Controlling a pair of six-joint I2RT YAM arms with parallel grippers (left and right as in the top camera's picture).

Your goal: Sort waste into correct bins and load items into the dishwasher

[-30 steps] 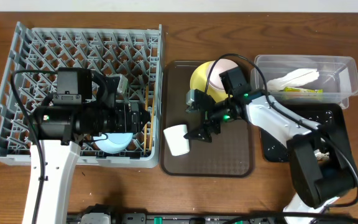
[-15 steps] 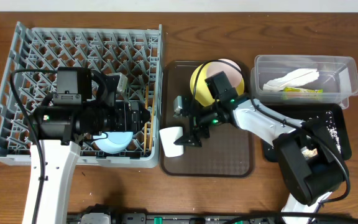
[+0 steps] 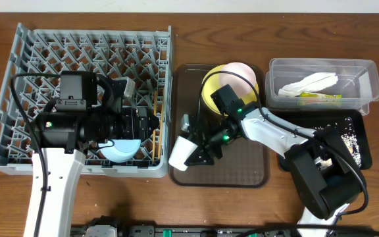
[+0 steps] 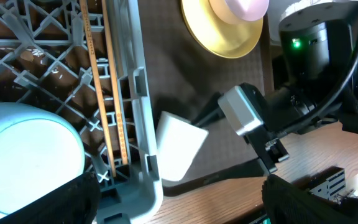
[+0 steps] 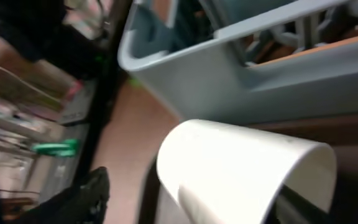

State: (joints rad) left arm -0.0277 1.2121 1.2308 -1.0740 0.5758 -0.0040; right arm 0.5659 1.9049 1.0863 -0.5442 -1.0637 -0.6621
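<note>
A small white cup [image 3: 180, 153] lies tipped at the front left corner of the brown tray [image 3: 242, 168], against the dish rack's wall. My right gripper [image 3: 198, 151] is open and straddles it. In the right wrist view the cup [image 5: 241, 168] fills the space between the fingers, with a gap showing at the left finger [image 5: 86, 196]. My left gripper [image 3: 147, 124] hangs open and holds nothing over the grey dish rack [image 3: 18, 85], above the light blue bowl [image 3: 120, 150] and the chopsticks [image 3: 155, 122]. The yellow plate [image 3: 210, 84] carries the pale pink bowl [image 3: 243, 74].
The clear tub [image 3: 368, 71] at the back right holds a white wrapper [image 3: 311, 83] and a small coloured packet [image 3: 321, 96]. In front of it the black tray [image 3: 357, 128] has white rice scraps [image 3: 347, 138]. The right arm lies across the brown tray.
My right gripper has moved left and forward across the brown tray to the cup, and its jaws have narrowed around it. The cup has slid left and turned. The left arm is unmoved.
</note>
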